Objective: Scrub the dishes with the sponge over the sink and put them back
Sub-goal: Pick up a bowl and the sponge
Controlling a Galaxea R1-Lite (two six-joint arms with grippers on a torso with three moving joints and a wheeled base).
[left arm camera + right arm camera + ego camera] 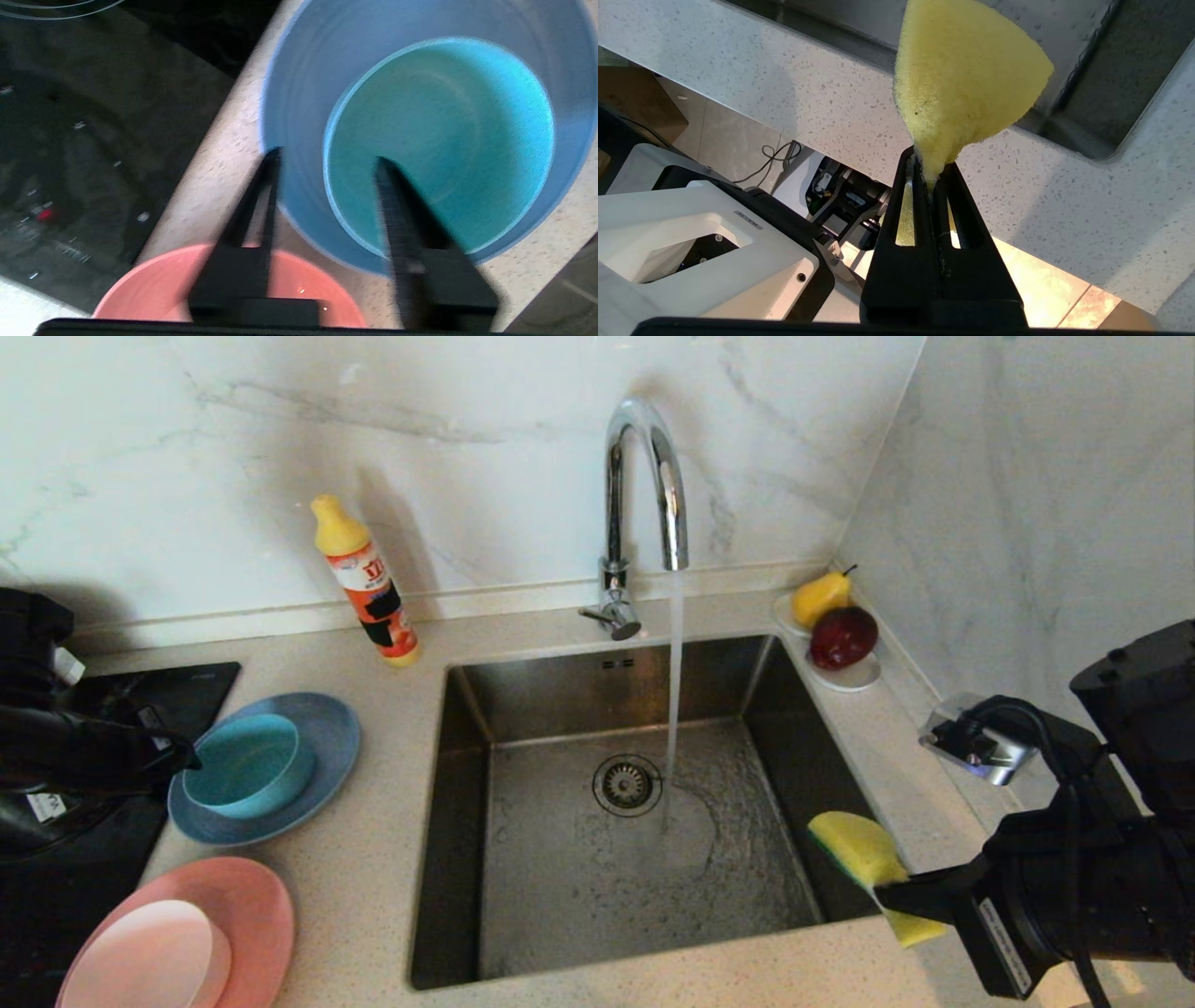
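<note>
The left gripper hovers at nine o'clock in the head view, its jaws apart and empty, one finger over the blue plate and the other over the teal bowl that sits on it. At seven o'clock a pale bowl rests on the pink plate. The right gripper, at four o'clock, is clamped on the sponge above the right rim of the sink, where water runs from the faucet
</note>
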